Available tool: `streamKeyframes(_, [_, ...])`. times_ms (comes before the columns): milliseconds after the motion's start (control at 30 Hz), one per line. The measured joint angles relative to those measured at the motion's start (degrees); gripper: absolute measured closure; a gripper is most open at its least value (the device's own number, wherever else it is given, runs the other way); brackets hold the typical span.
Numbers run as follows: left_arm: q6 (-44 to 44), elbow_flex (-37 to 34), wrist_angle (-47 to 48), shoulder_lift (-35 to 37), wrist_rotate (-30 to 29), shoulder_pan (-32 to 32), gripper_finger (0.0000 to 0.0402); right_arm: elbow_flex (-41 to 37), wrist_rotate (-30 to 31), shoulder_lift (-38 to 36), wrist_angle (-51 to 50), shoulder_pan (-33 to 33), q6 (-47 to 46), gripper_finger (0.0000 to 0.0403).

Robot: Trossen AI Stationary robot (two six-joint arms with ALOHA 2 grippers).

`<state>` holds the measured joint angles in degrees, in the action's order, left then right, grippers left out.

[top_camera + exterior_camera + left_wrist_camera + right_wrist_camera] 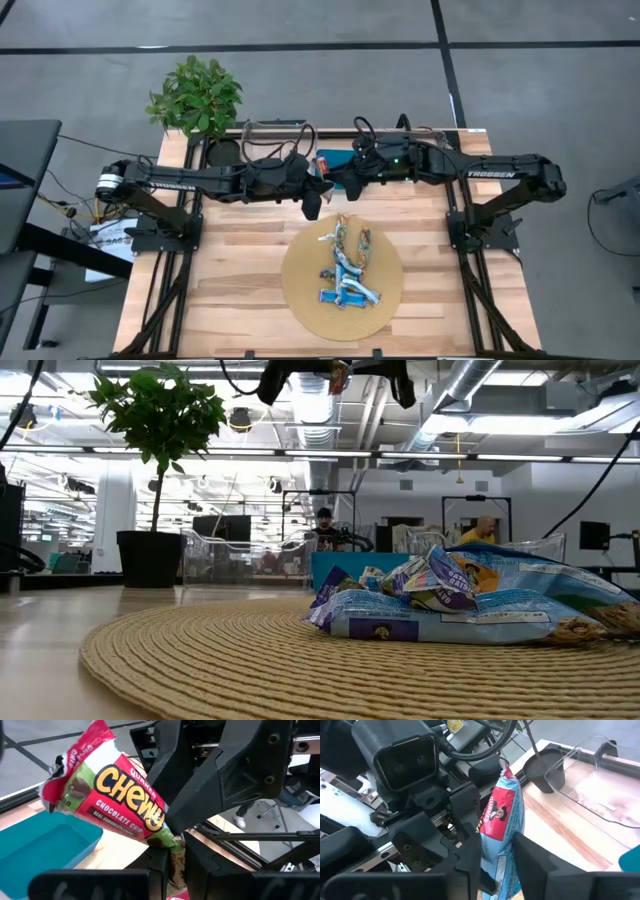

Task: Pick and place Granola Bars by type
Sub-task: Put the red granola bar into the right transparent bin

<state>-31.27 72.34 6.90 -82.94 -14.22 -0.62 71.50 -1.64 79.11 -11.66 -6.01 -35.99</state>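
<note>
Overhead, a leafy potted plant stood at the far left corner of the wooden table, with a clear plastic bin just beside it along the far edge. The two dark arms reached in from either side and met above the middle of the far edge, over a teal tray.

The left gripper was clenched on the lower end of a red Chewy bar, which was held up in the air and tilted above the tray, touching neither tray nor table. The right gripper faced it from the opposite side, its two fingers pressed against the same wrapper, so that both grippers grasped the one bar between them.

Toward the near edge, at the table's centre, a round woven mat carried the pile of granola bars, mostly blue and blue-and-silver wrappers heaped on one another at the mat's middle. The pile lay well apart from both grippers.

Beyond the table, two people sat in the room behind.
</note>
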Motion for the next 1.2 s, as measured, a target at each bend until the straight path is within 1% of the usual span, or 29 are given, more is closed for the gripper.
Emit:
streamKeyframes(133, [0.02, -0.02, -0.04, 0.00, -0.02, 0.02, 0.0367, 0.02, -0.11, 0.00, -0.04, -0.50, 0.09, 0.0338])
streamKeyframes(267, [-0.17, -0.02, 0.51, 0.00, -0.03, 0.10, 0.0366, 0.07, -0.19, 0.00, -0.52, -0.49, 0.65, 0.0354])
streamKeyframes(367, [-0.28, -0.02, 2.35, -0.07, 0.50, 0.71, 0.0356, 0.09, -0.07, 0.09, -2.18, -0.51, 1.55, 0.0364])
streamKeyframes(467, [-0.75, -0.01, 4.24, -0.07, 0.51, 1.32, 0.0335, 0.09, 0.36, 0.11, -4.67, -0.65, 2.45, 0.0378])
streamKeyframes(600, [-0.79, 0.00, 5.72, -0.04, 0.30, 2.33, 0.0298, 0.07, 0.49, 0.11, -8.63, -1.32, 3.68, 0.0396])
streamKeyframes(733, [-0.84, 0.00, 7.50, 0.04, -0.04, 3.55, 0.0261, 0.02, 1.26, 0.13, -14.44, -2.38, 5.16, 0.0402])
streamKeyframes(833, [-1.03, 0.00, 8.59, 0.04, 0.73, 4.14, 0.0240, 0.00, 4.37, -0.15, -22.16, -3.94, 7.02, 0.0402])
streamKeyframes(933, [-1.05, 0.00, 8.85, 0.04, 1.95, 4.33, 0.0229, 0.00, 10.43, -0.46, -30.39, -5.83, 9.06, 0.0403])
streamKeyframes(1033, [-1.07, 0.02, 8.85, 0.04, 2.80, 4.33, 0.0225, -0.02, 16.85, -0.78, -38.07, -8.27, 10.03, 0.0402])
streamKeyframes(1200, [-0.58, 0.02, 8.79, 0.04, 4.79, 4.33, 0.0225, 0.00, 24.64, -0.81, -47.13, -12.88, 10.64, 0.0402])
